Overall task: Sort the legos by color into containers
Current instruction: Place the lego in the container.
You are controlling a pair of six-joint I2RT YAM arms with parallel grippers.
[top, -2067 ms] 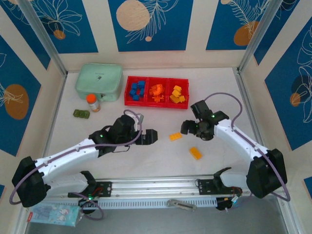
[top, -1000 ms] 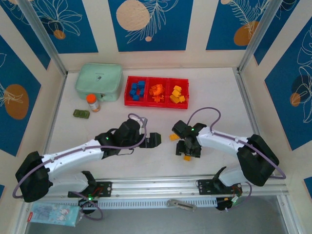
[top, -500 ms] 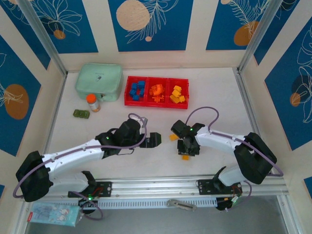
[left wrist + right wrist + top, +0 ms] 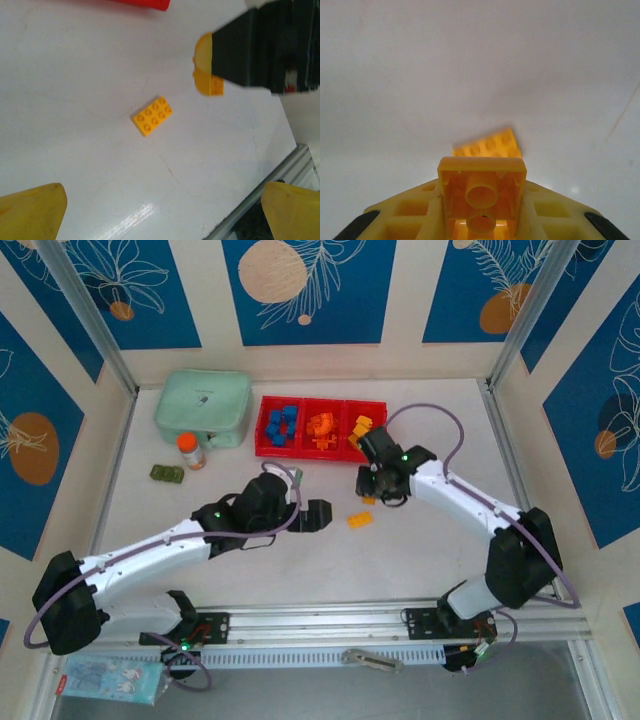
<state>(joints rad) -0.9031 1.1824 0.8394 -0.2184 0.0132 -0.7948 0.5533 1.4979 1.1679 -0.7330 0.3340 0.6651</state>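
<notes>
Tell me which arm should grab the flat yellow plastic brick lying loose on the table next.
Left. The left jaws stand open just beside that flat yellow plastic brick. The right jaws are shut on another yellow brick, up by the red plastic tray.

Far right of table (image 4: 430, 570), between red tray (image 4: 321, 451) and right wall (image 4: 560, 440): open floor, wide passage. Near centre strip along rail (image 4: 320, 625): open, between left arm (image 4: 150, 555) and right arm (image 4: 470, 510). Right gripper (image 4: 370, 492) with held yellow brick (image 4: 481, 192) hangs just near of tray's right compartment (blocks straight approach there). Loose yellow brick (image 4: 360, 519) lies between grippers, left gripper (image 4: 318, 513) just left of it. Left arm bars near-left diagonal. Far left crowded: mint case (image 4: 203, 408), bottle (image 4: 189, 450), green block (image 4: 166, 474).
</notes>
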